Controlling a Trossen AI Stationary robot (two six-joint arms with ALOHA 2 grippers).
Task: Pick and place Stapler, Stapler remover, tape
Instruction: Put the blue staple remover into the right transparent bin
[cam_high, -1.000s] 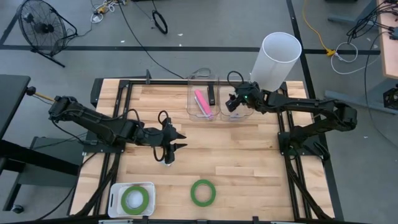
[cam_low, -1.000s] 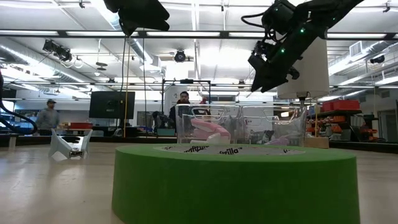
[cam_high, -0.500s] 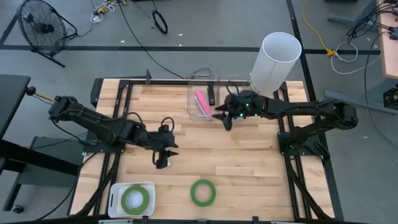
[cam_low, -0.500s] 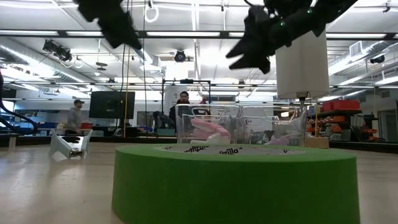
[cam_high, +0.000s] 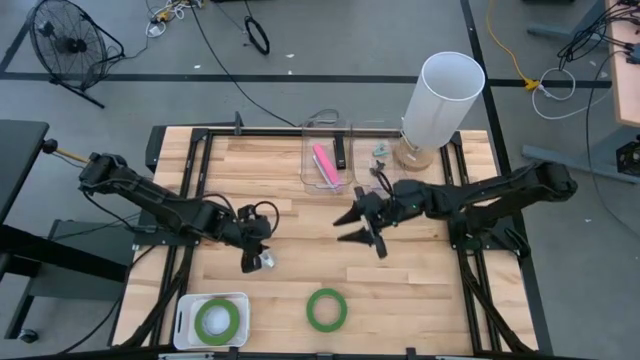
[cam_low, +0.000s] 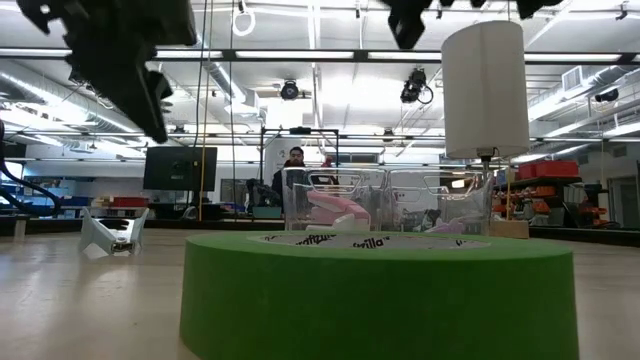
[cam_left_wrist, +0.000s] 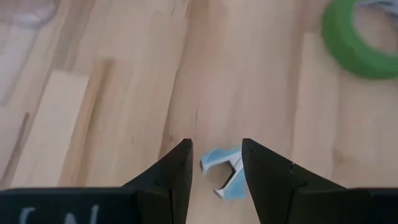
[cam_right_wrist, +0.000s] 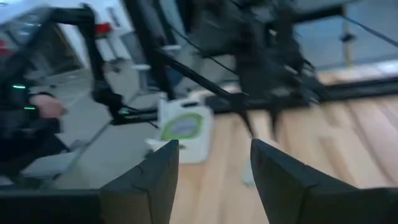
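A small light-blue stapler remover (cam_left_wrist: 222, 175) lies on the wooden table; it also shows in the high view (cam_high: 267, 262). My left gripper (cam_left_wrist: 216, 163) is open and points down over it, one finger on each side, and no touch shows. My right gripper (cam_high: 356, 227) is open and empty above the table's middle. One green tape roll (cam_high: 326, 309) lies flat near the front edge. Another green roll (cam_high: 216, 320) lies in a white tray (cam_high: 184, 316). A pink stapler (cam_high: 323, 165) lies in a clear bin (cam_high: 306, 158). The pink-red roll does not show plainly.
A second clear bin (cam_high: 392, 170) with a small grey thing (cam_high: 380, 152) stands beside the first. A tall white cylinder (cam_high: 440, 98) stands at the back right. Bare wood lies between the bins and the front green roll. People show in the room behind (cam_low: 294, 160).
My right gripper has left the far clear bin and come toward the table's near edge and middle, open and empty. My left gripper has tipped to point more steeply down and has moved a little toward the near left, over the stapler remover.
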